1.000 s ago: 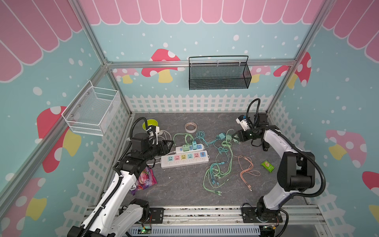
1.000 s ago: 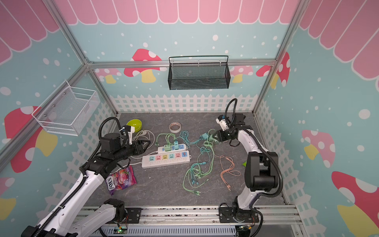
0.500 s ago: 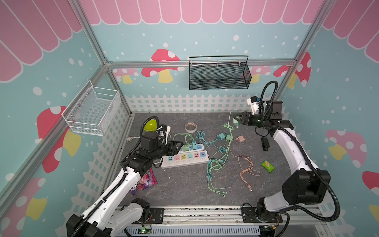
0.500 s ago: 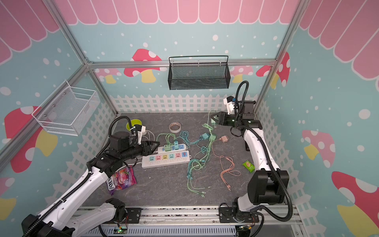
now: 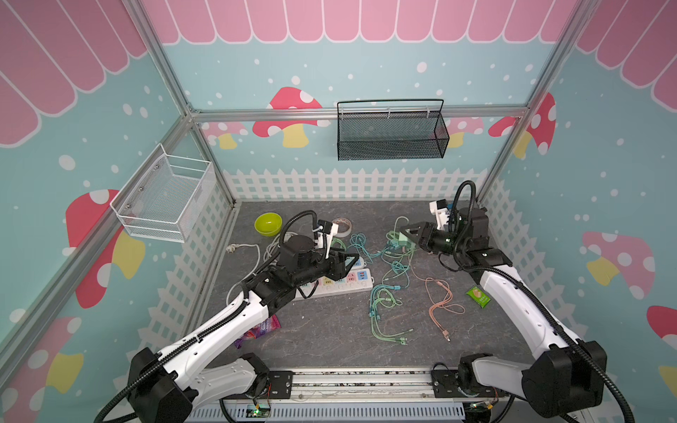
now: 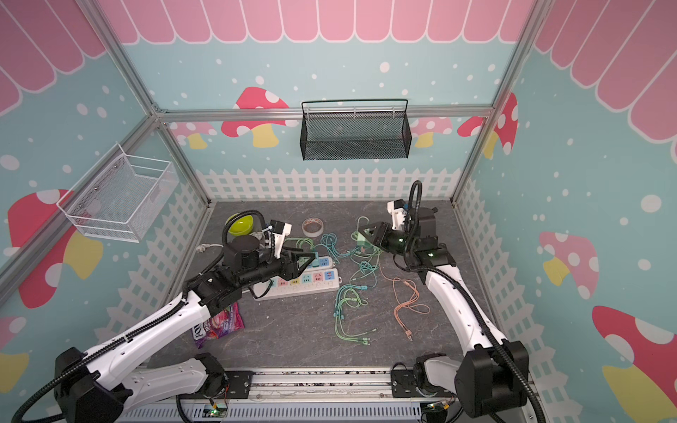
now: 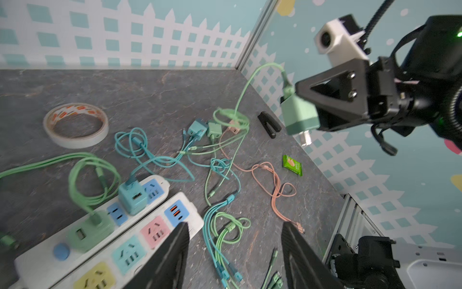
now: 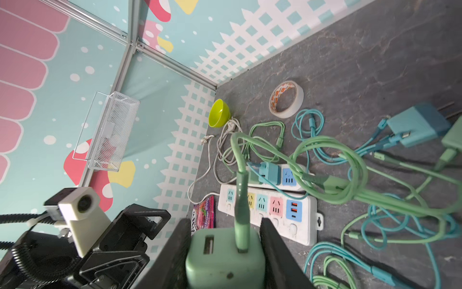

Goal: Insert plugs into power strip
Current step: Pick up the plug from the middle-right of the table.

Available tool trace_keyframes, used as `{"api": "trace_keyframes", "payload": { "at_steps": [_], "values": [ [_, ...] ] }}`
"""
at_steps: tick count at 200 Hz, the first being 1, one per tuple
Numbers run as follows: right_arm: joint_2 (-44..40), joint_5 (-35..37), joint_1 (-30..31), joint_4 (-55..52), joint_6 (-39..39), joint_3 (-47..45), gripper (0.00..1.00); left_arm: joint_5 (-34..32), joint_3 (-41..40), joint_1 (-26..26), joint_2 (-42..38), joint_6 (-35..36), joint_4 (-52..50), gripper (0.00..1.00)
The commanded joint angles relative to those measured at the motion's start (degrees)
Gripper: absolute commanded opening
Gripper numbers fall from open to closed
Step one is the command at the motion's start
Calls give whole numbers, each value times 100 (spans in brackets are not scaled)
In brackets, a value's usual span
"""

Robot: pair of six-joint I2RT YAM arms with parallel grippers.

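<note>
Nearest my side of the table (image 7: 150, 95), the front power strip (image 8: 307, 225) lies with its long axis running across the floor, and every pastel socket I can see on it is free. My left gripper (image 7: 235, 250) hangs well above that strip's USB end, jaws apart and holding nothing. Just beside it on the far side runs the rear power strip (image 7: 152, 191), which carries a seated teal plug (image 7: 132, 197) and a seated mint plug (image 7: 92, 225), with blue sockets bare between them and at the end. Beyond the strips, a loose teal plug (image 7: 197, 127), a loose mint plug (image 7: 215, 130) and a loose salmon plug (image 7: 233, 129) sit together amid tangled cables (image 8: 362, 170). Farthest back, raised off the table and well apart from both strips, my right gripper (image 8: 225, 250) is clamped on the held mint plug (image 8: 225, 260), pressing two opposite sides, with the cable leaving the top face. The left wrist view shows its prongs (image 7: 305, 138) pointing down toward the table, so I judge the cube roughly oriented for insertion. The coming move turns on this: the free sockets lie nearer me and toward the left arm's side of the held plug, so the right arm must carry it over the tangle and down. The empty left gripper is nearer the strips and better placed to steady them.
</note>
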Motion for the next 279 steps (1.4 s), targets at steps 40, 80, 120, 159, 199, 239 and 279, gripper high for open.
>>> {"api": "trace_keyframes", "payload": {
  "at_steps": [40, 80, 120, 159, 199, 239, 279],
  "values": [
    [-737, 756, 251, 792, 1326, -589, 0, -405, 758, -654, 923, 371, 976, 60],
    [-710, 713, 345, 844, 1375, -582, 0, -326, 1052, -842, 1337, 507, 1083, 60],
    [-641, 686, 394, 938, 1352, -615, 0, -243, 1401, -980, 1702, 605, 978, 60],
    [-641, 629, 413, 1050, 1376, -678, 0, -310, 1617, -1072, 1922, 634, 876, 60],
    [-668, 609, 413, 1148, 1387, -746, 0, -282, 1895, -1152, 2156, 631, 683, 59],
    [-680, 532, 407, 1256, 1381, -766, 0, -549, 2110, -1179, 2327, 538, 484, 56],
    [-641, 423, 417, 1301, 1336, -715, 0, -661, 2309, -1181, 2452, 525, 302, 52]
  ]
}}
